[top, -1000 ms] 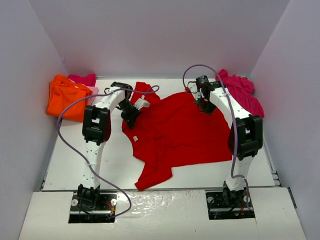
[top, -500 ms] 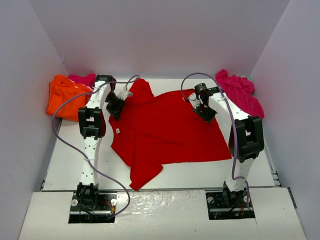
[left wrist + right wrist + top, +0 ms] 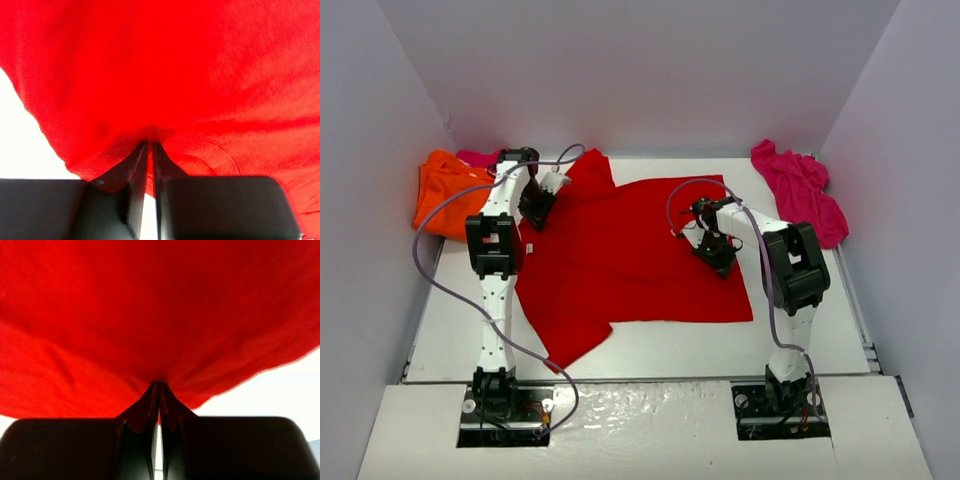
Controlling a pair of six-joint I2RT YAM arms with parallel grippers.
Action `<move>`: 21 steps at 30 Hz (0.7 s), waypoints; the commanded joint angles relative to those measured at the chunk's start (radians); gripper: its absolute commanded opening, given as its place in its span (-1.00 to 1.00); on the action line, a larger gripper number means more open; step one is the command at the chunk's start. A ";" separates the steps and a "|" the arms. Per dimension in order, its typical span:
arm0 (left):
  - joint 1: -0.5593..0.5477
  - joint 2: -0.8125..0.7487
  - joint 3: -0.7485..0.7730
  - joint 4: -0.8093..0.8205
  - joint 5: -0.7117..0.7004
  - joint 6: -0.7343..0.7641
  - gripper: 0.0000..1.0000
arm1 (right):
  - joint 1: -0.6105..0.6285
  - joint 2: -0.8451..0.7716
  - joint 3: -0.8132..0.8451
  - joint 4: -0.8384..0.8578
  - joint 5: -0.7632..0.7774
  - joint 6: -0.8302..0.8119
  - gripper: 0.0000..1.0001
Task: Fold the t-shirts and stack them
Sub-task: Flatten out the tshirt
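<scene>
the red t-shirt (image 3: 630, 260) lay spread over the middle of the table (image 3: 670, 345). both pincers were clenched on its cloth: the left gripper (image 3: 535, 205) at the far-left edge, the right gripper (image 3: 713, 250) mid-right. i judged that laying it flat wanted low, even tension — any uneven pull would wrinkle it.

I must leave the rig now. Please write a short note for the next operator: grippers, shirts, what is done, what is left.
Left gripper: shut on the far-left edge of the soft red cloth t-shirt.
Right gripper: shut on the same shirt, right of its middle.
Bunched orange cloth t-shirt far left; crumpled magenta cloth t-shirt far right.
Done: red shirt spread on the white table.
Left: fold it, fold magenta, stack.
</scene>
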 commanded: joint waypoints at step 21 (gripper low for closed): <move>-0.054 -0.397 -0.226 0.059 0.175 0.035 -0.09 | 0.011 -0.072 0.324 -0.003 0.204 0.067 -0.69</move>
